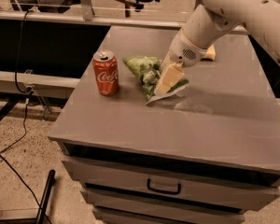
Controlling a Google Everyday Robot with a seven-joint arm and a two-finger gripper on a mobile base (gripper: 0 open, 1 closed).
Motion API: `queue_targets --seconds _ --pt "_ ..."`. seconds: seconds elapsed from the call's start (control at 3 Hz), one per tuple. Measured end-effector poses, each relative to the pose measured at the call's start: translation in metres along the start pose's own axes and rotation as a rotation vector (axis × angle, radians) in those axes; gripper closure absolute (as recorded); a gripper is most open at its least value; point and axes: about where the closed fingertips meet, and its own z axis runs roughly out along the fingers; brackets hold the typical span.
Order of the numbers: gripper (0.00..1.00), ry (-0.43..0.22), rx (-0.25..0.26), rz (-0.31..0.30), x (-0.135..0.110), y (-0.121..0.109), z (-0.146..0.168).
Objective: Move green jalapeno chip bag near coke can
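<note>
The green jalapeno chip bag point(146, 69) lies crinkled on the grey cabinet top point(214, 120), its whitish sealed edge pointing to the front right. The red coke can point(105, 73) stands upright just left of the bag, a small gap apart. My gripper point(169, 79) comes down from the white arm at the upper right and is open over the bag's right end, low over the surface. The gripper hides part of the bag.
A yellow sponge point(208, 53) lies behind the arm on the far side of the top. The cabinet has drawers with a dark handle point(163, 188) at the front. Cables point(18, 125) run over the floor at the left.
</note>
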Motion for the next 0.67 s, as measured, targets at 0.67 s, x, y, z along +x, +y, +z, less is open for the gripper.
queue_targets --seconds 0.67 --pt "0.0 0.013 0.012 -0.003 0.0046 -0.0016 -0.0054"
